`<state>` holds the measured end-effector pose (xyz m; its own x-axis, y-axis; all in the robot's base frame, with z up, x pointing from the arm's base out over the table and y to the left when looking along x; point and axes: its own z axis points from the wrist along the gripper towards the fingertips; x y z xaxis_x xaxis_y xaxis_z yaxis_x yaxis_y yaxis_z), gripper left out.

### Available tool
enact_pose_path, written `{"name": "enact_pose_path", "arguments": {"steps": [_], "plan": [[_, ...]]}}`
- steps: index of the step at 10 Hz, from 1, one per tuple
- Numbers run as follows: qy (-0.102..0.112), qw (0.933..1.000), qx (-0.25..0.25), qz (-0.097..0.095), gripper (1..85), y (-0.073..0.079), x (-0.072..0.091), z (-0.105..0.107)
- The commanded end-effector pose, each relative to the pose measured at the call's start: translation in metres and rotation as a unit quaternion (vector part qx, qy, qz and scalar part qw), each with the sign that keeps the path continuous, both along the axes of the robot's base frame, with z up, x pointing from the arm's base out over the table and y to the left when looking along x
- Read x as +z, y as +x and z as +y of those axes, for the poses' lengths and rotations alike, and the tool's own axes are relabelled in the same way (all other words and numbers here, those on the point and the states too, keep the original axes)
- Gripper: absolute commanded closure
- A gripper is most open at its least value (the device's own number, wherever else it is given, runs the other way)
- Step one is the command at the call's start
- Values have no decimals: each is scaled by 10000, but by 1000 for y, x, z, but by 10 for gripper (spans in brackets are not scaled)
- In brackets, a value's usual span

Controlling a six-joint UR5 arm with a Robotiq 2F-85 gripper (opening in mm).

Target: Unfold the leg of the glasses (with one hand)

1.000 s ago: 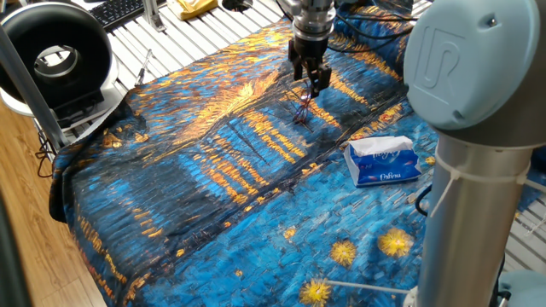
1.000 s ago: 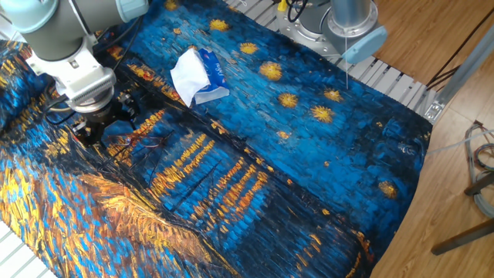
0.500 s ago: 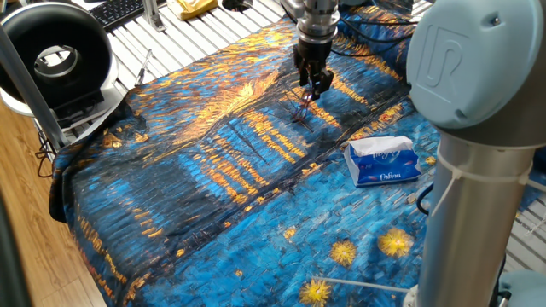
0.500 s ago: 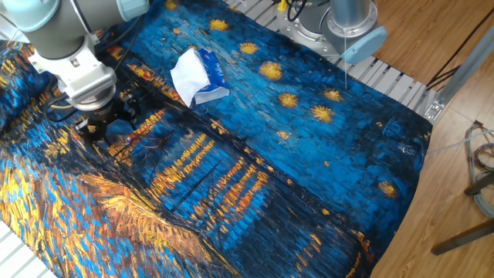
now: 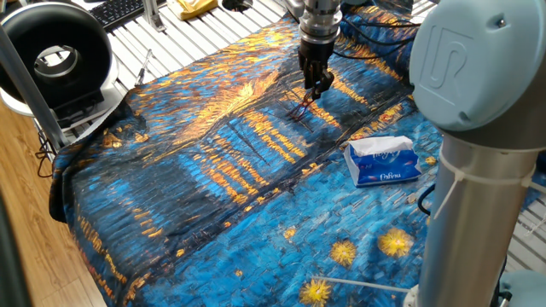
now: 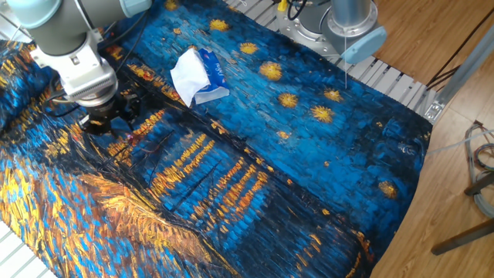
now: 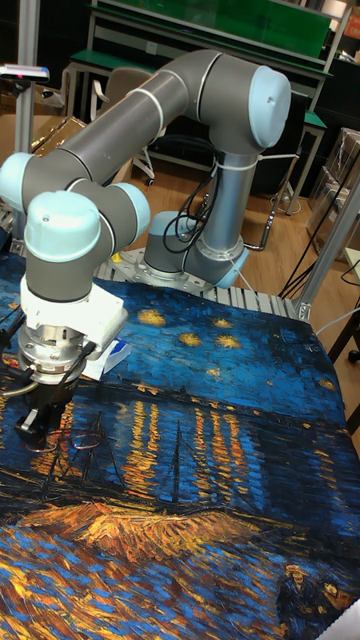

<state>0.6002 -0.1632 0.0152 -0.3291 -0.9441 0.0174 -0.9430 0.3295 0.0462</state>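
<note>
One tool (image 5: 315, 88) on UR5 arm, pointing down over desk (image 5: 213, 170) covered with starry-night cloth. Tool fingers about half open; whether clamped on anything: cannot tell. One pair of glasses (image 7: 82, 437) lies on cloth directly below tool tip, thin wire frame. Leg not distinguishable. One blue tissue pack (image 5: 383, 161), white tissue protruding, well apart from glasses.

Pincer (image 6: 116, 130) low over the glasses (image 6: 147, 139), contact unclear.
</note>
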Motion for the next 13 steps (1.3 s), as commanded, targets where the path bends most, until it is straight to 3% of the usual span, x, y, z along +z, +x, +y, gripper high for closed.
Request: {"name": "enact_pose_path", "arguments": {"steps": [1, 4, 7, 8, 11, 13], "plan": [[-74, 9997, -227, -47, 517, -1, 4, -3], [-91, 9994, -311, -94, 563, 1, 6, -2], [-263, 9975, -620, -215, 743, 5, 12, -4], [-342, 9960, -794, -234, 847, 5, 14, -6], [-517, 9927, -1066, -239, 847, 4, 18, -10], [-838, 9870, -1353, -204, 847, 0, 25, -22]]}}
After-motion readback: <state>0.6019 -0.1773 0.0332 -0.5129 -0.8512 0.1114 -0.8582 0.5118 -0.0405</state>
